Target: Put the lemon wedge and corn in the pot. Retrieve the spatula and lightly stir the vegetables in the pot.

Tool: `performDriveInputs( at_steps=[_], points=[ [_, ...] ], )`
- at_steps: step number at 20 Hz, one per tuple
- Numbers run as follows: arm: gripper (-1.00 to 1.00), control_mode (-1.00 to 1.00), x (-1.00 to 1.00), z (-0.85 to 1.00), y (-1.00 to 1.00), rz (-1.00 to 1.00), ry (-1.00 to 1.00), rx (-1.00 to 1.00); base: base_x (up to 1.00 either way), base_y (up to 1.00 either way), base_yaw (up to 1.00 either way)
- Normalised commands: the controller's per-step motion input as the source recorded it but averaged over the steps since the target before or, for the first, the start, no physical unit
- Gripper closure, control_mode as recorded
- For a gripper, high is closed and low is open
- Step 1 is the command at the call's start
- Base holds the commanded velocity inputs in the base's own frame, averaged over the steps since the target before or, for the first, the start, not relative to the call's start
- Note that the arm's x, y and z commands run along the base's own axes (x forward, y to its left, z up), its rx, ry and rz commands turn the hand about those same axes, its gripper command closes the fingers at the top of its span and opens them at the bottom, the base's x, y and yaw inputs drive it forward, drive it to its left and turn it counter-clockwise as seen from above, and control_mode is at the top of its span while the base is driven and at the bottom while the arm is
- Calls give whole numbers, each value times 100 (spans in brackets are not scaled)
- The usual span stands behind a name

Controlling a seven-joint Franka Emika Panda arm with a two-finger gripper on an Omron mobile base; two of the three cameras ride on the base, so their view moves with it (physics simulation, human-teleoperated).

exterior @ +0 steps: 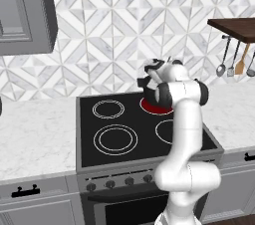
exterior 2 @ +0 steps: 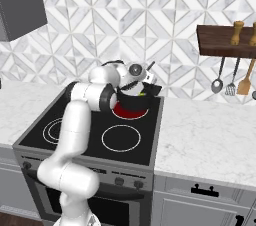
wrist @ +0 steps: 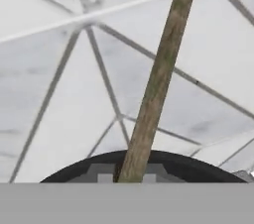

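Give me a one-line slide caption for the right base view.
Arm bent over the stove, gripper at the black pot on the glowing red back burner; utensils hang at right.

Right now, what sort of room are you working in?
A kitchen, rendered: a black stove with burner rings set in a marble counter, a tiled wall behind, and utensils hanging under a shelf.

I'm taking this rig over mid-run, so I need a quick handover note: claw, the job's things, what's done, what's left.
claw: low over the pot, open or shut unclear.
pot: on the glowing red burner, back right of the stove; what look like yellow vegetables inside.
spatula: its slim handle rises from the pot just ahead of the claw; blade hidden.
Done: vegetables seemingly in, spatula brought over.
Left: check the grip, finish a light stir.
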Motion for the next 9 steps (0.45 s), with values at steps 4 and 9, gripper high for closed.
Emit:
performDriveInputs(
  at_steps=[4,9],
  points=[
    [100,-100,2,-18,6,0,-38,-4,0,0,0],
    [100,-100,-40,-56,0,0,-7,-8,0,0,0]
  ],
)
